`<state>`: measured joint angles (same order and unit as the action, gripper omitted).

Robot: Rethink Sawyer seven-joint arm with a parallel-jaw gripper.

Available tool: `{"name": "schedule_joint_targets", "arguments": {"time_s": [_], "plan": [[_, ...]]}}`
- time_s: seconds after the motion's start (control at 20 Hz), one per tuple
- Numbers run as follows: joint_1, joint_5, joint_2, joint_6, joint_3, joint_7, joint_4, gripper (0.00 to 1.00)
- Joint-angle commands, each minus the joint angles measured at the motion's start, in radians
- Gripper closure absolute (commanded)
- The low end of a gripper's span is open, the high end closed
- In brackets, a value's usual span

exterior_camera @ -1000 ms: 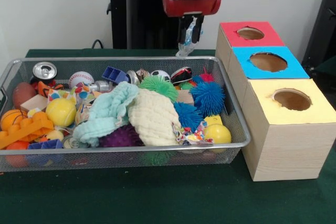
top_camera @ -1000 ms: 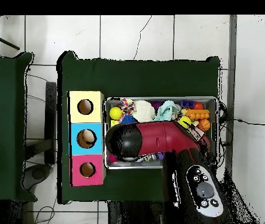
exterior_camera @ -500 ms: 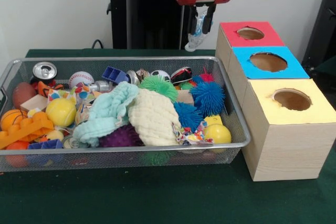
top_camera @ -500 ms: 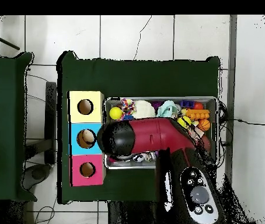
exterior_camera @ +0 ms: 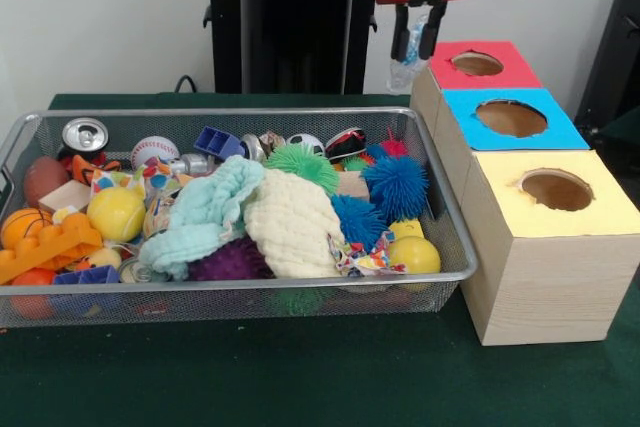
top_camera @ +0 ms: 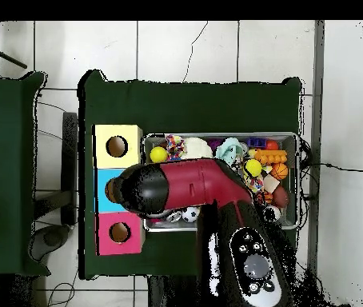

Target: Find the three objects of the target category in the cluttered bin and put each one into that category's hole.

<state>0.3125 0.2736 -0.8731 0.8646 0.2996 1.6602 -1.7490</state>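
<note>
Crumpled clear plastic (exterior_camera: 408, 65), perhaps a wrapper or small bottle, hangs pinched between our closed jaws, gripper (exterior_camera: 418, 35) raised beside the red-topped box (exterior_camera: 478, 65) and short of its hole. We judge this one object is mid-delivery; how many went in already we cannot tell. The wire bin (exterior_camera: 300, 292) holds plenty: balls, cloths, spiky toys, a can (exterior_camera: 85, 134). The blue-topped box (exterior_camera: 512, 118) and yellow-topped box (exterior_camera: 556, 190) follow in a row. A green cloth covers the table (exterior_camera: 300, 372); white tiled floor (top_camera: 185, 48) surrounds it.
</note>
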Motion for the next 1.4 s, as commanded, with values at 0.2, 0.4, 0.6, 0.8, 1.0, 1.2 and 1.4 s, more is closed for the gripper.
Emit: {"name": "schedule_joint_targets", "arguments": {"time_s": [0.2,0.4,0.6,0.8,1.0,1.2,1.4], "plan": [[-0.079,-0.057,0.035,-0.013,-0.035,0.217,-0.004,1.00],[-0.119,-0.075,0.042,-0.052,-0.060,0.258,-0.015,1.00],[-0.158,-0.091,0.046,-0.067,-0.083,0.285,-0.015,1.00],[-0.188,-0.115,0.061,-0.080,-0.101,0.299,-0.002,1.00],[-0.212,-0.143,0.079,-0.101,-0.119,0.302,-0.001,1.00],[-0.221,-0.166,0.110,-0.148,-0.131,0.288,0.000,1.00],[-0.219,-0.176,0.156,-0.195,-0.134,0.257,0.021,1.00]]}}
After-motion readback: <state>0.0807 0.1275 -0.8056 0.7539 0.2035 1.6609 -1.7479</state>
